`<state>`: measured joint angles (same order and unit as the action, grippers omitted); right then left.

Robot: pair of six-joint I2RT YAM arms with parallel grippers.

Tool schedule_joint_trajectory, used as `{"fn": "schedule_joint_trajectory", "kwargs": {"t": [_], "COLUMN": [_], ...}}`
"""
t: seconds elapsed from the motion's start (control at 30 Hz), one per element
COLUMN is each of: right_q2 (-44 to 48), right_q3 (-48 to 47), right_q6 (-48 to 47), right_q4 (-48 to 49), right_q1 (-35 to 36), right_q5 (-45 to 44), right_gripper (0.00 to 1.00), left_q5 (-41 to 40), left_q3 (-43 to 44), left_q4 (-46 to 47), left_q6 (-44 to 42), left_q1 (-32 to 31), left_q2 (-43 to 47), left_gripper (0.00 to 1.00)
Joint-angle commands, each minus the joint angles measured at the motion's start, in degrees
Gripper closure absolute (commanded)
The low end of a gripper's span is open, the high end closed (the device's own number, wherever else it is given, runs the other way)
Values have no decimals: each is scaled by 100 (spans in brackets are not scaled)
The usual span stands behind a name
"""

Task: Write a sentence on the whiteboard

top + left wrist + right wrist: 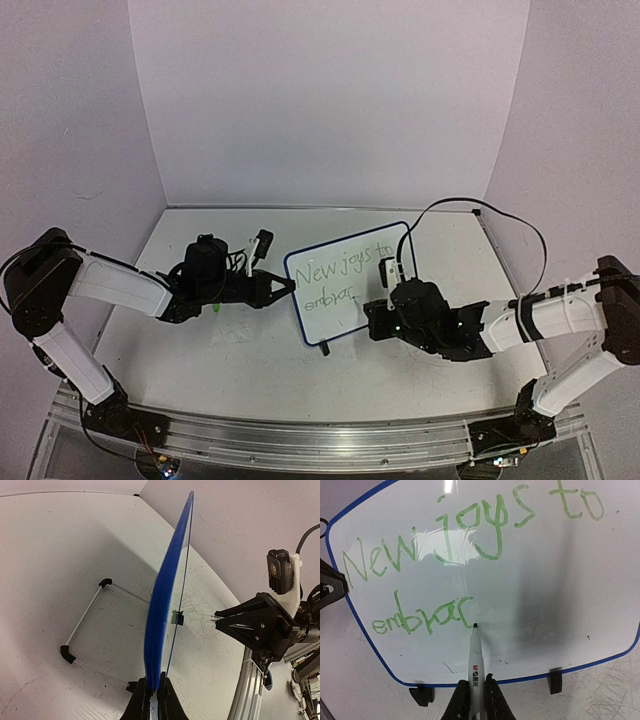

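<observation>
The whiteboard with its dark blue rim stands tilted at the table's middle. In the right wrist view the whiteboard carries the green sentence, reading "New joys to" above "embrac". My right gripper is shut on a white marker, whose tip touches the board at the end of "embrac". My left gripper is shut on the board's blue edge, seen edge-on. In the top view the left gripper is at the board's left edge and the right gripper is at its right front.
A thin wire stand with black corners lies on the tabletop behind the board. The table's metal front rail runs along the near edge. White walls enclose the back and sides. A cable loops above the right arm.
</observation>
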<state>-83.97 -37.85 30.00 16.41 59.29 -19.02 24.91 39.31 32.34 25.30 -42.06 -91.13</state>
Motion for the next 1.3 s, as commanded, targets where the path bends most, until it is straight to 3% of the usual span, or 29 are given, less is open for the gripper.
{"fn": "schedule_joint_trajectory", "kwargs": {"t": [0.0, 1.27], "right_q2": [369, 5], "right_q3": [-37, -295], "right_q6": [-77, -163], "right_q4": [91, 255], "right_q1": [3, -244], "right_q5": [-185, -453], "right_gripper": [100, 100], "left_q5": [-1, 82], "left_q3": [112, 94], "left_q4": [-351, -377], "left_q6": [-118, -139], "left_q1": [-21, -19], "left_q2": [73, 79], "left_gripper": [100, 100]}}
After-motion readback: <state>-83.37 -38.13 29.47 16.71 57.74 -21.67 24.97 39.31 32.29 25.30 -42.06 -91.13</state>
